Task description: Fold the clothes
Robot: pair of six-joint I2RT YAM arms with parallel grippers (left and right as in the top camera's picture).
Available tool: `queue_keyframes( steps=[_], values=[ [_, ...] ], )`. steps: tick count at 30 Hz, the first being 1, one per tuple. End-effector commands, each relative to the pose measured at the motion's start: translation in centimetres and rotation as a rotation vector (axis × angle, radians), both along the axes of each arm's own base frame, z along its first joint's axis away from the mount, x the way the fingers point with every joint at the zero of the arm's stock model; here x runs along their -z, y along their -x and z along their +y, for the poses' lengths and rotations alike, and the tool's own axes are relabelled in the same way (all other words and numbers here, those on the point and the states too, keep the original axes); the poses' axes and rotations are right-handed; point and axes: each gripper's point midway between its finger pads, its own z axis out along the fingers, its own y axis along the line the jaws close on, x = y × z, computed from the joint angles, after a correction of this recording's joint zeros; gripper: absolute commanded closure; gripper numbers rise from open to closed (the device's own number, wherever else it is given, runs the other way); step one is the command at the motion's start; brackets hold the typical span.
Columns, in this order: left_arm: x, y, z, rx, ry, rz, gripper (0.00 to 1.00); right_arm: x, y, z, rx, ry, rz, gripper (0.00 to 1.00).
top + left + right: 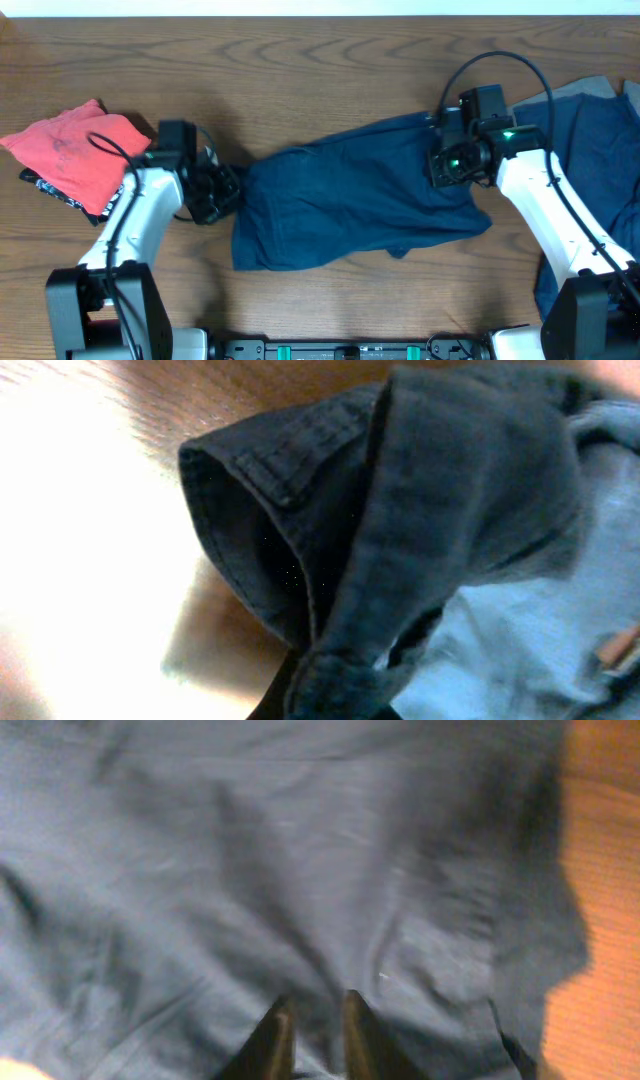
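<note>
Upper left: crumpled red fabric garment (75, 150) atop a black fabric garment with pale print (58, 196), print too small to read. 
Left arm: bent low, left pincer (228, 190) at the hem of the dark navy blue limp fabric garment (340, 200); grip cannot be told. 
Centre: the navy garment lies spread and rumpled on the brown wood-grain tabletop (300, 60). 
Right arm: angled down, right pincer (316, 1002) nearly shut above it. 
Right edge: heap of navy and grey-edged fabric garments (590, 130).
</note>
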Motion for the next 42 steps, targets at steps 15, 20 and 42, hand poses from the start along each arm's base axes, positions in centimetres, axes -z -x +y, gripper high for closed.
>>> queue_keyframes(
  steps=[15, 20, 42],
  values=[
    [-12.0, -4.9, -0.9, 0.033, 0.067, -0.212, 0.94, 6.4, 8.2, 18.5, -0.502, -0.232, 0.187, 0.90],
    [-13.4, -5.1, -2.3, 0.047, 0.160, -0.234, 0.94, 9.6, 8.7, 23.0, -0.530, -0.243, 0.142, 0.92],
    [-13.8, -5.7, -2.5, 0.049, 0.176, -0.261, 0.94, 2.8, -1.8, 1.0, 0.042, 0.219, 0.011, 0.85]
  ],
)
